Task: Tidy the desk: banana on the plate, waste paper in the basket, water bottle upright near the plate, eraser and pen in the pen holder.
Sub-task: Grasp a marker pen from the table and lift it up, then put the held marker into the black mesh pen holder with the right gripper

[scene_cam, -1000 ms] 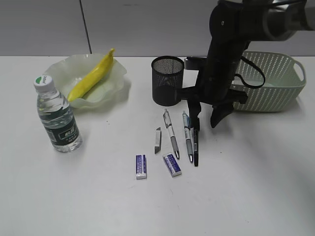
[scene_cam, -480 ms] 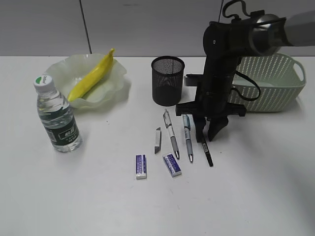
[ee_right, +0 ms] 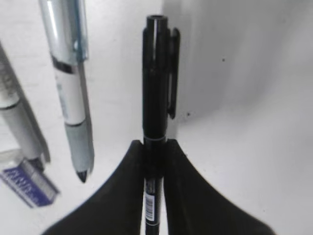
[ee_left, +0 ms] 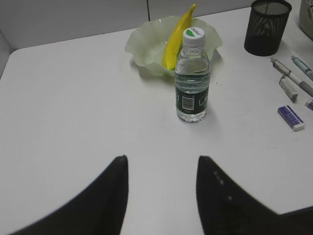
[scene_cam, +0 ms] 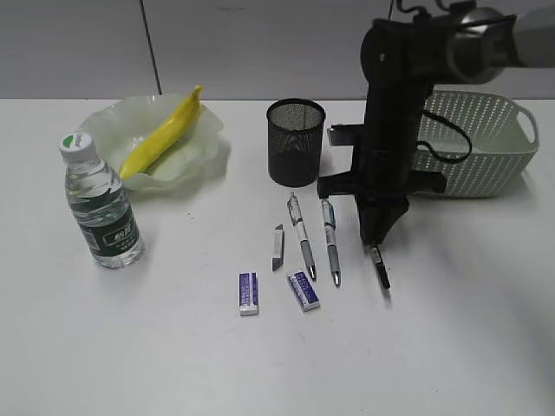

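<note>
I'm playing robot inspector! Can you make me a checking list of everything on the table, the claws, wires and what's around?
Surface: white desk, no spills seen.
Job's things: banana in plate; water bottle upright beside it; basket and pen holder at back; waste paper not seen.
Clutter: two silver pens, three erasers.
Grippers: right gripper shut on black pen; left gripper open, empty.
Cables: black cable on right arm.
Surroundings: grey wall.

Water bottle upright beside the plate, seen past the left gripper's fingers

The water bottle (ee_left: 192,76) is stood upright just before the plate (ee_left: 142,44), in which the banana (ee_left: 177,35) is laid. The pen holder (ee_left: 266,27) is set at the back middle of the surface, with pens (ee_left: 289,73) and erasers in front of it. The left gripper's (ee_left: 163,196) fingers (ee_left: 105,196) are held apart over bare surface.
</note>
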Available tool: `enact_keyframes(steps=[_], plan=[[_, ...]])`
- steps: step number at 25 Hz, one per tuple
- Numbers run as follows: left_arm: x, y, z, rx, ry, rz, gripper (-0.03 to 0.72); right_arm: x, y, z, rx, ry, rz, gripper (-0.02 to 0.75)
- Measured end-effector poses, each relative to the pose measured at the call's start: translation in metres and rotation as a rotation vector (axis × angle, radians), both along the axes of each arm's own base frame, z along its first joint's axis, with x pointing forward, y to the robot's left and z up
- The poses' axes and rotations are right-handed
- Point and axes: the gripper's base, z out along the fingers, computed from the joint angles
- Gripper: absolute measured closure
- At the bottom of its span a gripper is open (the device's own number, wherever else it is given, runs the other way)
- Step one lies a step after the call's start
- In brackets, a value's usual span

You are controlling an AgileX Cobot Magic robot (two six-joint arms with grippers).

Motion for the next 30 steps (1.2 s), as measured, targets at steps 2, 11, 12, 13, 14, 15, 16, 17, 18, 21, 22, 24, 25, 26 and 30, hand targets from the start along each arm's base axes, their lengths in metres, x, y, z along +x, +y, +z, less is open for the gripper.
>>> enact_keyframes(steps=[2, 11, 12, 13, 14, 15, 16, 17, 18, 21, 22, 24, 25, 26, 30], plan=[[0.000, 0.000, 0.000, 0.000, 0.000, 0.000, 0.347, -0.001, 0.000, 0.023, 0.020, -0.036, 0.009, 0.647], [0.000, 0.000, 0.000, 0.000, 0.000, 0.000, 0.347, 0.007, 0.002, 0.152, 0.262, -0.636, 0.123, 0.647], [0.000, 0.000, 0.000, 0.000, 0.000, 0.000, 0.347, 0.012, 0.004, 0.157, 0.282, -0.710, 0.134, 0.647], [0.000, 0.000, 0.000, 0.000, 0.000, 0.000, 0.347, 0.017, 0.006, 0.161, 0.301, -0.782, 0.142, 0.647], [0.000, 0.000, 0.000, 0.000, 0.000, 0.000, 0.347, 0.021, 0.007, 0.163, 0.312, -0.837, 0.153, 0.647], [0.000, 0.000, 0.000, 0.000, 0.000, 0.000, 0.347, 0.026, 0.009, 0.164, 0.325, -0.901, 0.161, 0.647], [0.000, 0.000, 0.000, 0.000, 0.000, 0.000, 0.347, 0.031, 0.011, 0.166, 0.339, -0.964, 0.164, 0.647], [0.000, 0.000, 0.000, 0.000, 0.000, 0.000, 0.347, 0.037, 0.013, 0.165, 0.348, -1.017, 0.166, 0.647], [0.000, 0.000, 0.000, 0.000, 0.000, 0.000, 0.347, 0.041, 0.014, 0.163, 0.355, -1.054, 0.167, 0.647], [0.000, 0.000, 0.000, 0.000, 0.000, 0.000, 0.347, 0.052, 0.019, 0.156, 0.378, -1.150, 0.152, 0.647], [0.000, 0.000, 0.000, 0.000, 0.000, 0.000, 0.347, 0.055, 0.020, 0.153, 0.382, -1.174, 0.149, 0.647], [0.000, 0.000, 0.000, 0.000, 0.000, 0.000, 0.347, 0.062, 0.022, 0.140, 0.382, -1.192, 0.145, 0.647], [0.000, 0.000, 0.000, 0.000, 0.000, 0.000, 0.347, 0.065, 0.023, 0.132, 0.380, -1.190, 0.144, 0.647], [0.000, 0.000, 0.000, 0.000, 0.000, 0.000, 0.347, 0.067, 0.024, 0.126, 0.378, -1.189, 0.143, 0.647], [0.000, 0.000, 0.000, 0.000, 0.000, 0.000, 0.347, 0.074, 0.027, 0.099, 0.365, -1.164, 0.143, 0.647]])
